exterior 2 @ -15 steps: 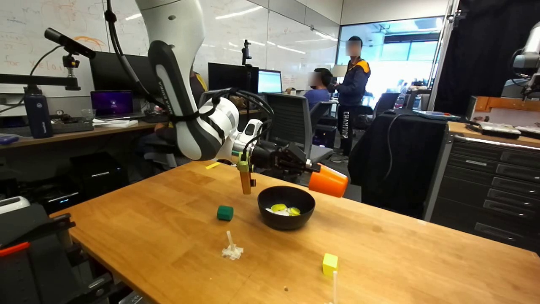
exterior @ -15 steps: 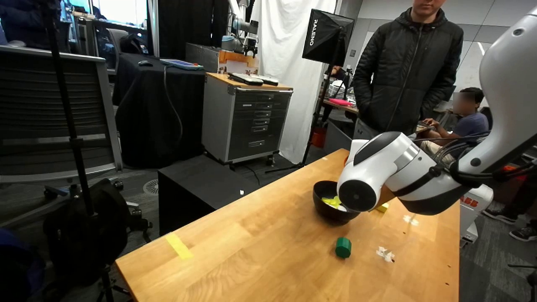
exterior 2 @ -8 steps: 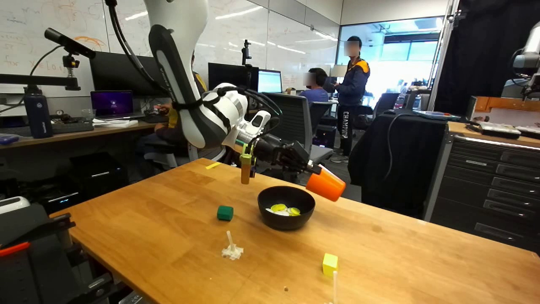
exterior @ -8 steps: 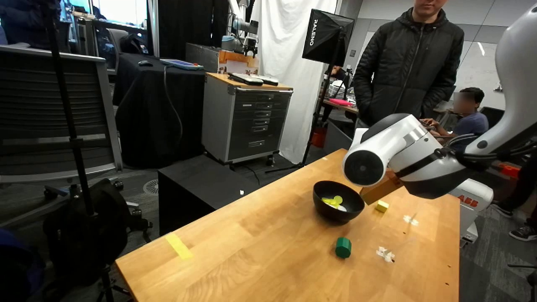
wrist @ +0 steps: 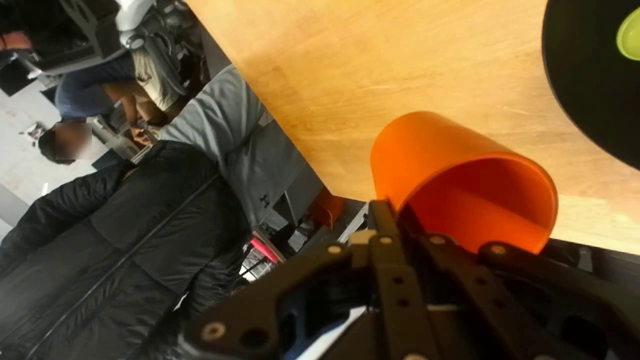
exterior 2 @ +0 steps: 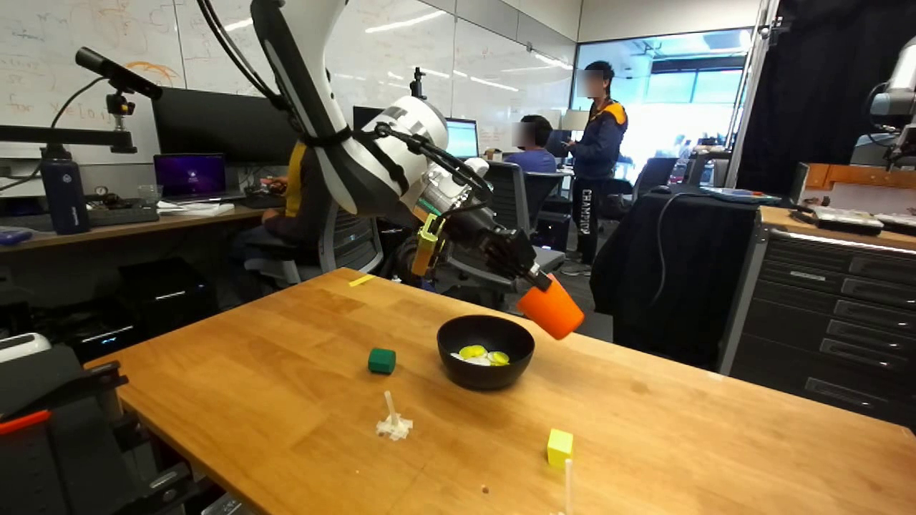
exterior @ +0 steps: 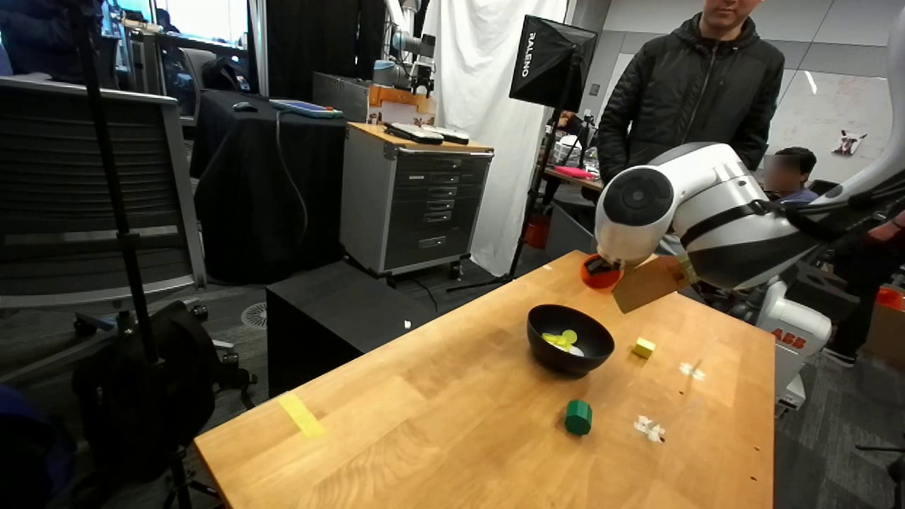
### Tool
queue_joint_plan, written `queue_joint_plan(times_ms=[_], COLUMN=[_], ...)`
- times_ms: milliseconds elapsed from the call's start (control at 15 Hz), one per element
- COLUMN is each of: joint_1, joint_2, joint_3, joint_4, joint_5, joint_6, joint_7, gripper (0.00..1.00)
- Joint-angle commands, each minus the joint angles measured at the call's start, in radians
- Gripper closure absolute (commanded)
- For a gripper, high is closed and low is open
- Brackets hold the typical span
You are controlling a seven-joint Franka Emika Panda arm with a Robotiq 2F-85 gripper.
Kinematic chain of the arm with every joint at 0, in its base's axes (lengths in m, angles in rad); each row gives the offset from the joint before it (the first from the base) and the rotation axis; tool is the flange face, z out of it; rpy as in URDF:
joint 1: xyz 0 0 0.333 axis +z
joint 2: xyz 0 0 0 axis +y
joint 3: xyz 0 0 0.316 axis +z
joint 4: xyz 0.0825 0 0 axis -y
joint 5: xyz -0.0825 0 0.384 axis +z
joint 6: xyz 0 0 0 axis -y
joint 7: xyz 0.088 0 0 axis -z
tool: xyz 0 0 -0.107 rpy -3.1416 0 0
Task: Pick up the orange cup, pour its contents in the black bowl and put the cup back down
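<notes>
Cup tilted, pinched at rim by tool, nr blk bowl

In an exterior view, the gripper pinches the orange cup by its rim — the cup tilts, base toward the lower right, to the right of the black bowl. Yellow-green and white pieces lie inside the bowl, which stands on the wooden table. A dark green block sits left of the bowl; a yellow cube rests in the foreground.
</notes>
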Motion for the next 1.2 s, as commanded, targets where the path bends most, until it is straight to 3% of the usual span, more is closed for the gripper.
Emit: queue_joint_plan(times_ms=[0, 333, 400, 733, 800, 1133], joint_1=[-0.048, -0.112, -0.173, -0.298, -0.23, -0.191], joint_2=[-0.094, -0.162, -0.172, -0.227, -0.245, -0.286], joint_3=[0.001, -0.016, 0.038, 0.112, 0.029, -0.023], joint_4=[-0.042, -0.063, -0.068, -0.103, -0.118, -0.149], joint_5=[0.143, 0.468, 0.52, 0.828, 0.94, 1.336], joint_6=[0.133, 0.332, 0.339, 0.416, 0.45, 0.478], joint_7=[-0.1, -0.29, -0.327, -0.512, -0.577, -0.844], gripper=[0.99, 0.99, 0.99, 0.99, 0.99, 0.99])
